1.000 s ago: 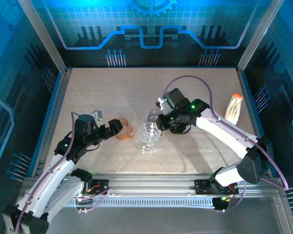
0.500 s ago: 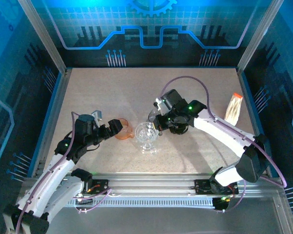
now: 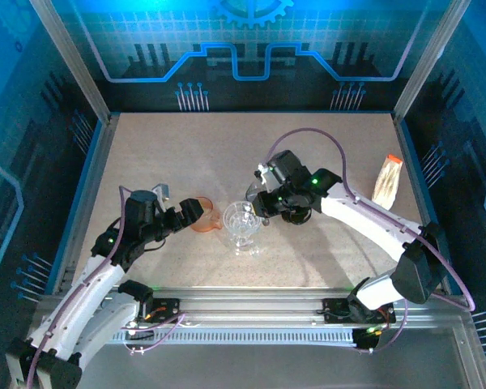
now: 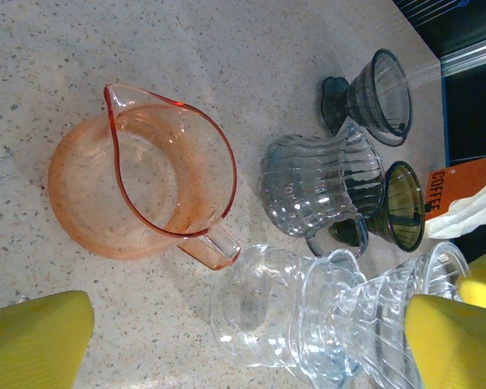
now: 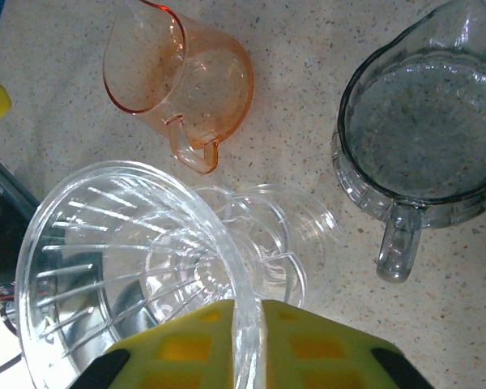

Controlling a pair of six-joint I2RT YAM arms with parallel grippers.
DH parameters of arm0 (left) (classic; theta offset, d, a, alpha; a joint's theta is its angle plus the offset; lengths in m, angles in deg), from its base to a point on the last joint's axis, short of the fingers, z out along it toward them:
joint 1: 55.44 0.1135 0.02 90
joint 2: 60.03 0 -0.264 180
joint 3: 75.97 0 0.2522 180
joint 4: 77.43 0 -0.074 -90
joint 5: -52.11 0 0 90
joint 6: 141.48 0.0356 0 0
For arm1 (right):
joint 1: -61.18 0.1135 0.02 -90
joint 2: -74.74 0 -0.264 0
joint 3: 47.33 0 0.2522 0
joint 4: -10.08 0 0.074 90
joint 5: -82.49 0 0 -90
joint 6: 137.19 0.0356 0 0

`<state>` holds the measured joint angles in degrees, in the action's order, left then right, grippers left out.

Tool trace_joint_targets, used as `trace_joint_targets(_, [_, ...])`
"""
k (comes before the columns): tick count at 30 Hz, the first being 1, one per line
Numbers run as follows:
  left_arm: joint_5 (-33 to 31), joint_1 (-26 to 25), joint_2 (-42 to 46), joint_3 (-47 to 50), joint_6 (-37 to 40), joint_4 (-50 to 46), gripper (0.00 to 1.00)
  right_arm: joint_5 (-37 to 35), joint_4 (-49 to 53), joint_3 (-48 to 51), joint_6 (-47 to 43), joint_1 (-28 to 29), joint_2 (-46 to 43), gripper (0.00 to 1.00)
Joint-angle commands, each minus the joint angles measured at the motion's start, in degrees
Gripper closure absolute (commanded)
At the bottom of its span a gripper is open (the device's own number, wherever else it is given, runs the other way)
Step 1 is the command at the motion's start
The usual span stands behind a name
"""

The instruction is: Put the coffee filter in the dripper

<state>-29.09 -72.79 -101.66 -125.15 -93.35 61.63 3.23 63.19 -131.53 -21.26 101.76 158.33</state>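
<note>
Speckled tabletop (image 3: 186, 154), blue-lit walls (image 3: 243, 49)

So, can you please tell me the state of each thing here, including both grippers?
Clear ribbed glass dripper: empty, no filter inside, being released at the rim.
Pink glass pitcher: upright, empty.
Grey ribbed glass pitcher: upright, empty.
Orange-topped filter pack: at the far right, untouched.
Left gripper: open, holding nothing.
Right gripper: just opening on the dripper's rim.
</note>
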Motion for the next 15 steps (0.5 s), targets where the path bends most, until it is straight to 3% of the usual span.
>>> trace_joint_targets(1, [0.95, 0.51, -0.11, 0.97, 0.11, 0.23, 0.01, -0.42, 0.81, 1.09, 0.90, 0.69, -0.68, 0.74])
trace_joint_targets(10, [1.43, 0.51, -0.10, 1.05, -0.14, 0.72, 0.01, -1.38, 0.26, 1.09, 1.40, 0.68, -2.76, 0.41])
trace_joint_targets(15, [1.35, 0.56, -0.03, 1.05, -0.65, 0.81, 0.01, -3.14, 0.37, 0.20, 1.37, 0.35, -5.03, 0.33])
